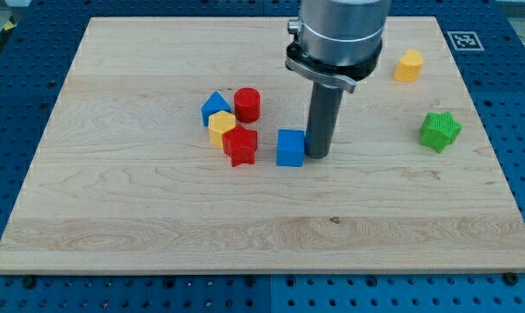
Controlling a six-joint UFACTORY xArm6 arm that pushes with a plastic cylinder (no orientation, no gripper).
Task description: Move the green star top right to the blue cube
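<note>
While my tip [319, 155] rests just right of the blue cube [290, 148] near the wooden board's [158, 217] centre, holding nothing, the green star [440, 130] sits well apart by the right edge, below a yellow block [408, 66].

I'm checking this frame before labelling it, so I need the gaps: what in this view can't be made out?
- My tip: whether it touches the blue cube beside it; no gap is resolvable in the camera view.
- Arm above the rod: cut off by the view's top edge.
- Yellow block in the cluster: partly covered by the red star, so its shape is unclear.
- Green star: nothing hidden.
</note>
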